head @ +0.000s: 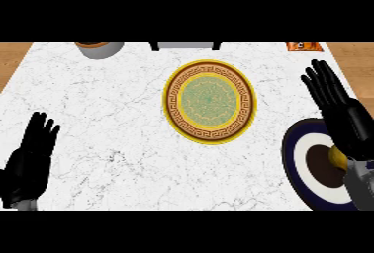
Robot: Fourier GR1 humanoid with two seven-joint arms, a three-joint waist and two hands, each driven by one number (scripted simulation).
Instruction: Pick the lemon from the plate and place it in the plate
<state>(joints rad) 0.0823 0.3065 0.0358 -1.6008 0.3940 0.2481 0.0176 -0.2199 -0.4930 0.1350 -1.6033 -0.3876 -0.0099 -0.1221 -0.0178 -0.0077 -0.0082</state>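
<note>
A yellow lemon (337,158) lies on the dark blue and white plate (301,165) at the right edge, mostly hidden behind my right wrist. My right hand (337,111) is open, fingers straight and pointing up the counter, held over the far side of that plate. A second plate (210,102), yellow-rimmed with a brown key pattern and a green middle, sits near the counter's centre with nothing on it. My left hand (30,155) rests open at the lower left, fingers up.
A grey bowl (99,49) stands at the back left. A dark-legged object (186,46) sits at the back centre, and an orange packet (304,47) at the back right. White marble counter (102,113) spreads between the hands.
</note>
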